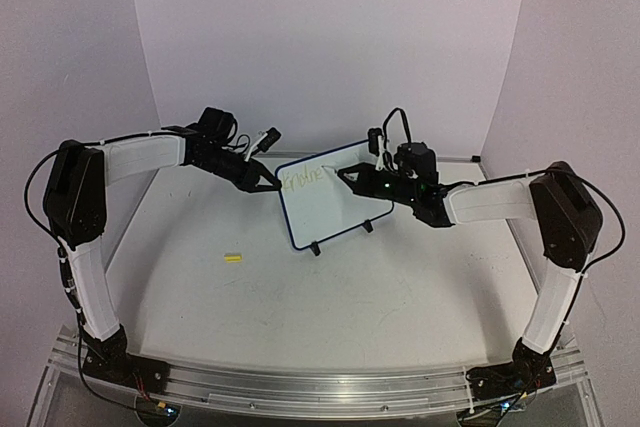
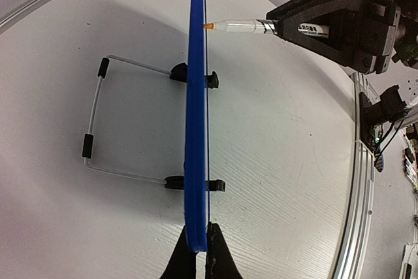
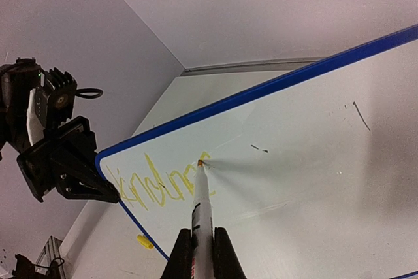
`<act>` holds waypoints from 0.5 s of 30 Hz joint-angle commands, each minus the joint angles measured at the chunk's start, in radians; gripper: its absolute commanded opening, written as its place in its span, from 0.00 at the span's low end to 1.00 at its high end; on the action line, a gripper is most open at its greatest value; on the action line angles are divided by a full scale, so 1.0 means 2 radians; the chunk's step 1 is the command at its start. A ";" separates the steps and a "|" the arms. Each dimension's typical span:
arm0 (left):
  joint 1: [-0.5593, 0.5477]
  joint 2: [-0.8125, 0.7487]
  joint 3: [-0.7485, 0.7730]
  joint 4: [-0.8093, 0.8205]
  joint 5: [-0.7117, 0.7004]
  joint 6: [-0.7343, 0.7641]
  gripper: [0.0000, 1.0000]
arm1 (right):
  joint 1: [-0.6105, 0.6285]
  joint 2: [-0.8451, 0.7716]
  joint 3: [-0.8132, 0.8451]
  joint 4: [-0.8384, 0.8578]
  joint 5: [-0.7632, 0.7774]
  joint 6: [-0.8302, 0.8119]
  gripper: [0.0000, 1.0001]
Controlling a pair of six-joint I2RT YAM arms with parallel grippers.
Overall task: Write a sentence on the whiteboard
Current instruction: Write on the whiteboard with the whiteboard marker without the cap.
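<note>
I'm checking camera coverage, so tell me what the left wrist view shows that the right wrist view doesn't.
Only the left wrist view shows the whiteboard edge-on, with its wire stand and black clip feet. Only the right wrist view shows the board's face with the yellow sentence, and a small yellow piece on the table. Both show the left gripper pinching the board's rim, and the right gripper holding the marker, tip at the board.
</note>
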 commanded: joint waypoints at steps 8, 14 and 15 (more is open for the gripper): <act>-0.014 0.004 0.009 -0.027 -0.006 0.009 0.00 | -0.003 -0.004 -0.018 0.011 0.003 -0.002 0.00; -0.014 0.003 0.008 -0.028 -0.006 0.009 0.00 | -0.003 -0.011 -0.025 0.011 0.031 0.003 0.00; -0.014 0.003 0.008 -0.027 -0.006 0.009 0.00 | -0.003 -0.012 -0.025 0.011 0.035 0.004 0.00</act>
